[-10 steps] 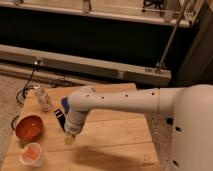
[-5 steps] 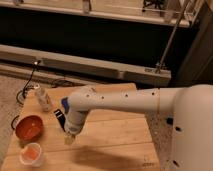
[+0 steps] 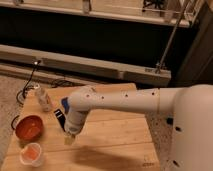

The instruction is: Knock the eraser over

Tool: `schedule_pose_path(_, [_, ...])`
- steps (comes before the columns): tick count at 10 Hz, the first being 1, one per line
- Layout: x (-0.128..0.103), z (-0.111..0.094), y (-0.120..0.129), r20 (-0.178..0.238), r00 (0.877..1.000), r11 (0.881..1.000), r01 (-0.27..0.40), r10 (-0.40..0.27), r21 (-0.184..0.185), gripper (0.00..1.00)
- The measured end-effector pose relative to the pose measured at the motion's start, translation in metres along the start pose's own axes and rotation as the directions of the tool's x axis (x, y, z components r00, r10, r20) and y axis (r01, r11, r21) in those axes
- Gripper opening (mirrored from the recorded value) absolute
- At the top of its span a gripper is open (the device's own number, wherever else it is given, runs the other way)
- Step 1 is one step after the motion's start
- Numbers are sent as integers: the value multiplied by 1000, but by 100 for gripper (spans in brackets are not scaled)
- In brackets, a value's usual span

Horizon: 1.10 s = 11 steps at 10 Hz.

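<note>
The eraser [image 3: 59, 119] is a small black slab with a pale edge. It stands on the wooden table [image 3: 115, 140], just right of the red bowl [image 3: 29, 127], and its right side is hidden by my arm. My white arm reaches in from the right and bends down at the wrist. The gripper [image 3: 70, 139] points down at the table, just right of and in front of the eraser. A small blue piece [image 3: 64, 104] shows at the wrist's left edge, above the eraser; I cannot tell whether it lies on the table.
A clear bottle [image 3: 45, 99] stands at the table's back left. A small pinkish cup [image 3: 31, 154] sits at the front left, in front of the red bowl. A cable [image 3: 30, 82] lies on the floor beyond the left edge.
</note>
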Motion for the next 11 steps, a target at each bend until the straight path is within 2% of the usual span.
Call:
schedule_pose_path(8, [0,-1,0,-2,1000,1000,3,-3,-2,22])
schedule_pose_path(9, [3,-4,1,1,1000,1000,14,-14,-6,22])
schedule_pose_path(11, [28,-25,2,24,995,995,100,-100,-29,22])
